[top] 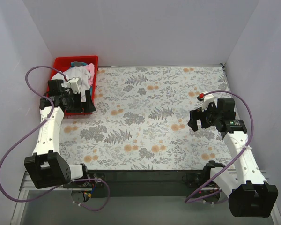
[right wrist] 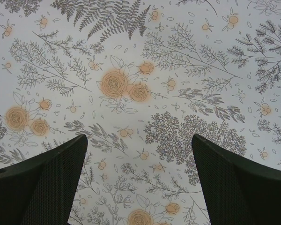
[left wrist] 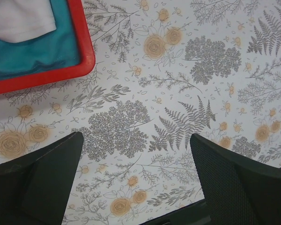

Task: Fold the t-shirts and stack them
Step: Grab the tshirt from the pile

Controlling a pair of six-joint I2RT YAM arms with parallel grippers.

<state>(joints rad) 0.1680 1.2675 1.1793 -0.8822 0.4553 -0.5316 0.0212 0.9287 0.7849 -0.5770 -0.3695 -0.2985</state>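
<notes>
The t-shirts lie bunched in a red bin [top: 60, 62] at the table's far left: a white shirt [top: 78, 75], a pink one [top: 90, 70] and a teal one [top: 77, 63]. In the left wrist view the bin's corner [left wrist: 86, 61] holds teal cloth [left wrist: 33, 52] under white cloth [left wrist: 18, 18]. My left gripper [top: 88, 99] is open and empty, just at the bin's near right corner; its fingers [left wrist: 42, 180] frame bare floral cloth. My right gripper [top: 194, 119] is open and empty over the right side of the table, fingers [right wrist: 239, 187] wide apart.
A floral tablecloth [top: 150, 117] covers the table. White walls close in the back and both sides. Purple cables [top: 18, 136] loop from both arms. The table's near edge runs by the arm bases.
</notes>
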